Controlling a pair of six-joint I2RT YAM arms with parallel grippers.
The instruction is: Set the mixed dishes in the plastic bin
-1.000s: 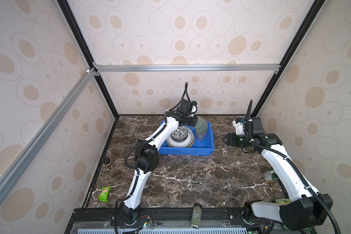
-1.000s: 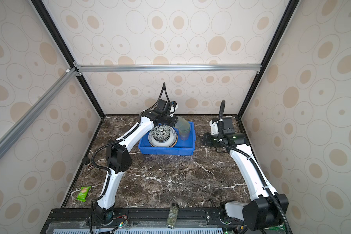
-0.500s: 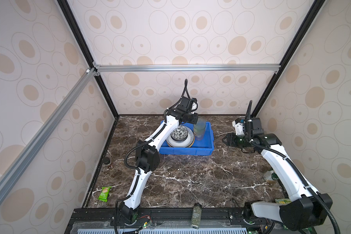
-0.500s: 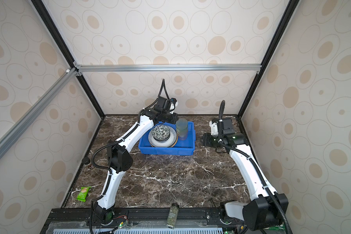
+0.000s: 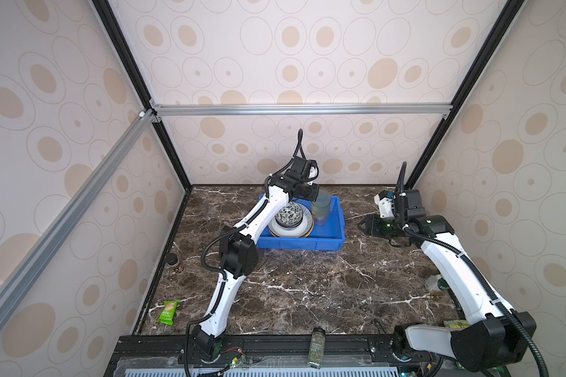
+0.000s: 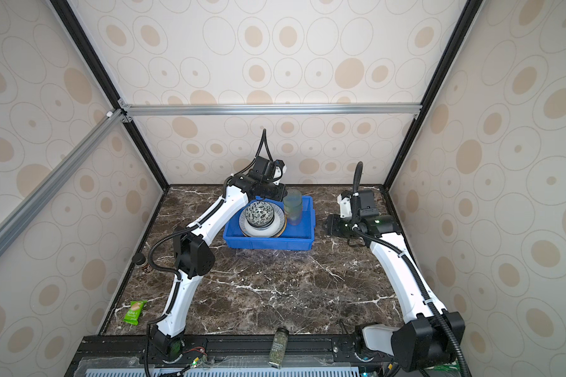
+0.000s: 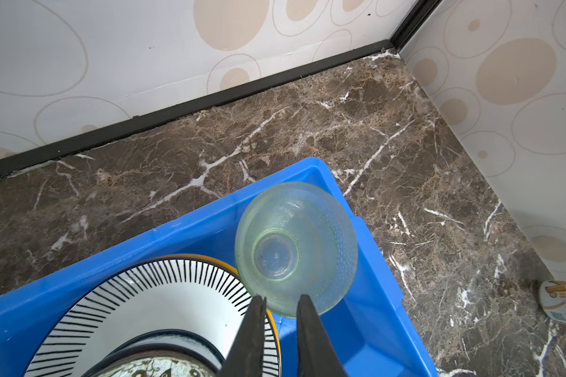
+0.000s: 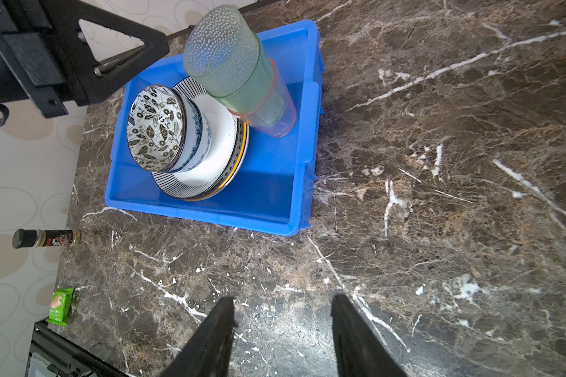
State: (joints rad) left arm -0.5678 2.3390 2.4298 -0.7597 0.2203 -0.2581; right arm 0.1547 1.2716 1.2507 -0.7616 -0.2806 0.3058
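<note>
1. Dishes (image 5: 291,218) are not in the near part of the scene. At the bottom edge of both top views stands a jar (image 5: 317,347), and a packet (image 5: 167,311) lies at lower left on the table (image 5: 307,293).
2. Farther in, a bottle (image 5: 175,262) stands at the table's left edge. At right of centre the right claw (image 8: 283,298) hangs high over bare marble with its fingers spread wide and nothing between them. It points toward the bin (image 5: 301,243).
3. The bin sits at centre, toward the back wall. Inside it are stacked plates (image 8: 206,186) with two nested bowls (image 8: 154,127) on top of them. Just beside them at the bin's right stand the cups (image 8: 236,71), upright, green inside pink.
4. Farthest back, the left claw (image 7: 281,297) hovers over the bin beside the cups' rim. Its fingers are narrowly parted and pinch nothing, and the right wrist view shows a clear gap between the claw and the cups.
5. The plates and bowls look glazed, so they are likely stiff, weighty, slick and easy to chip. They are best taken by the rim. The cups look light, and as a tall pair they would tip easily. Pinch the wall at the lip, one finger inside.
</note>
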